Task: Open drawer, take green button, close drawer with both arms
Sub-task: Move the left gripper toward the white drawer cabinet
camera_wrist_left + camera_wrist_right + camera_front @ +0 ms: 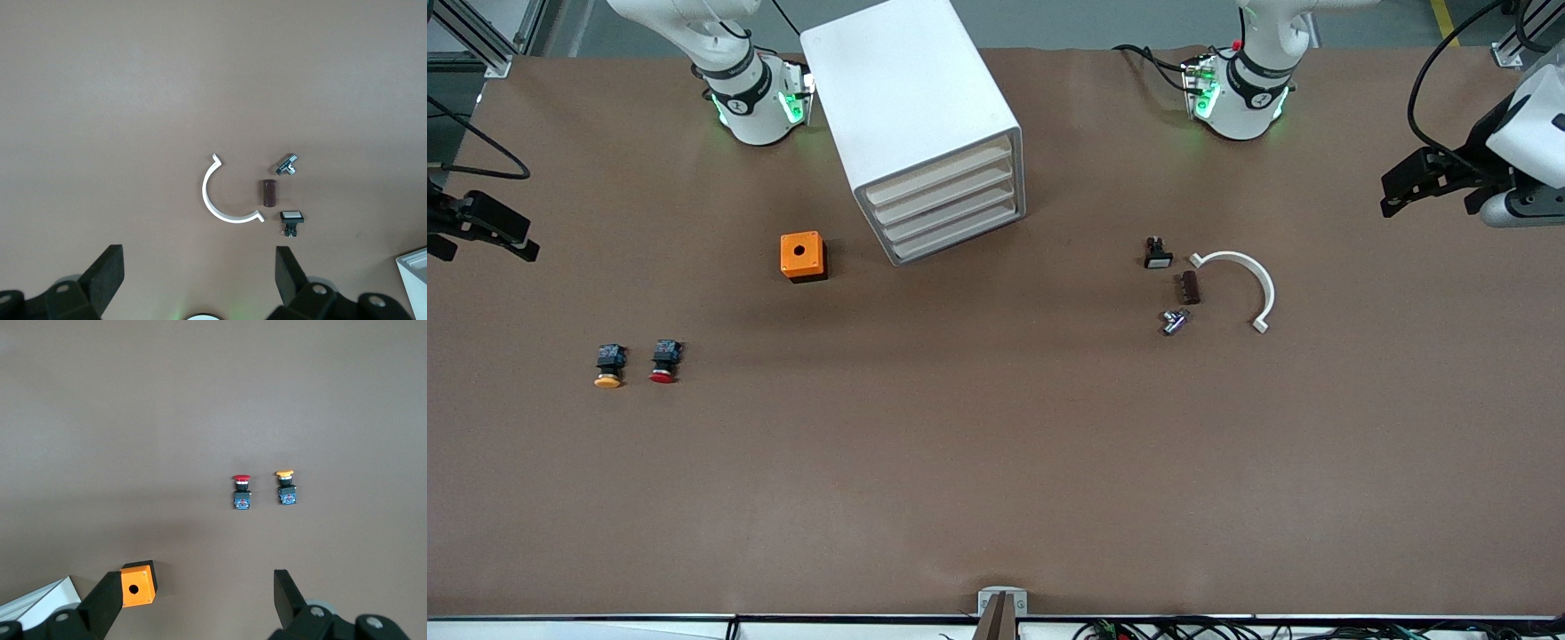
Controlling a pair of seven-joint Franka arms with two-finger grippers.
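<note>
I see the drawer [959, 241] closed in the cabinet [916, 116]; left gripper [200, 277] and right gripper [197, 600] hover open above the worktop [996, 462], both empty.

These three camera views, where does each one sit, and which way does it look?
Front view: high across the table, facing both arm bases, the cabinet, all drawers shut.
Left wrist view: on the left arm, looking down past the open left gripper at the white curved bracket; the front view shows it too.
Right wrist view: looking down past the open right gripper at the red-capped button.
</note>
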